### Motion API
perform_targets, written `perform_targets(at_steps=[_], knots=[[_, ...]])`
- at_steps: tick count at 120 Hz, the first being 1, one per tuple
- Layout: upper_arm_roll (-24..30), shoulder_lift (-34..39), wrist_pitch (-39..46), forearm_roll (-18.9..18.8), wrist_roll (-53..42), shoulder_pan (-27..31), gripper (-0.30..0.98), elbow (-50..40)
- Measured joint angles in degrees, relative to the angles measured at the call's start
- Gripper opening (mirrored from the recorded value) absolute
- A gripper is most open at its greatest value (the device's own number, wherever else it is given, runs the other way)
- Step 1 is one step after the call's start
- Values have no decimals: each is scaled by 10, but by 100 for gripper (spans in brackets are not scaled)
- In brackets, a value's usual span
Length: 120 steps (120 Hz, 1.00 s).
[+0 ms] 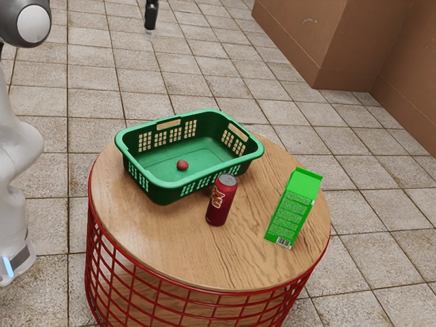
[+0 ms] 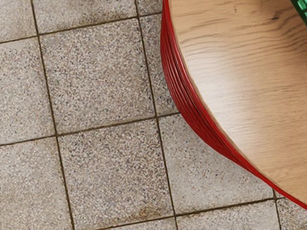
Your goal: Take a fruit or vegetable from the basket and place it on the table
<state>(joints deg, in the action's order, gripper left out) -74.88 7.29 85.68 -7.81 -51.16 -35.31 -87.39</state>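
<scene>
My gripper [image 1: 150,31] hangs at the top of the exterior view, beyond the table and well apart from the basket; how its jaws stand cannot be made out. The green plastic basket [image 1: 161,184] rests on the round wooden table [image 1: 170,245]. Inside it, a small round reddish fruit or vegetable [image 1: 182,165] lies on the basket's floor. In the wrist view the wooden tabletop [image 2: 240,86] appears beside the floor, with a corner of the green basket [image 2: 301,6] at the edge.
A dark red can [image 1: 221,199] stands upright close beside the basket. A green carton [image 1: 293,208] is on the table toward the exterior view's right. Red wire mesh [image 1: 184,300] forms the table's side, and brown walls [image 1: 327,41] rise behind the tiled floor [image 2: 96,81].
</scene>
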Motion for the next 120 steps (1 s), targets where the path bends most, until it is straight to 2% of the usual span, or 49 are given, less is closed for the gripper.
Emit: perform_targets(at_steps=[18, 25, 29, 35, 39, 45, 53, 57, 64, 70, 80, 87, 98, 120], knots=[[-1, 0, 0, 1, -39, 1, 69, 0], [8, -4, -8, -3, -51, 1, 69, 34], [49, -4, -21, -15, -57, 10, 69, 76], [147, -5, -35, -28, -66, 6, 69, 120], [198, -17, -36, -34, -72, -20, 69, 123], [233, -30, -21, -29, -84, -86, 68, 81], [241, -9, 0, -13, -99, -144, 68, 6], [253, 33, 7, -18, -103, -127, 68, -35], [324, 139, 13, -62, -102, -88, 68, -116], [350, 186, 24, -89, -101, -74, 68, -183], [342, 207, 63, -117, -100, -73, 69, -275], [307, 203, 94, -128, -99, -92, 69, -309], [247, 196, 136, -140, -98, -150, 69, -331], [224, 189, 195, -149, -95, -167, 69, -380]])
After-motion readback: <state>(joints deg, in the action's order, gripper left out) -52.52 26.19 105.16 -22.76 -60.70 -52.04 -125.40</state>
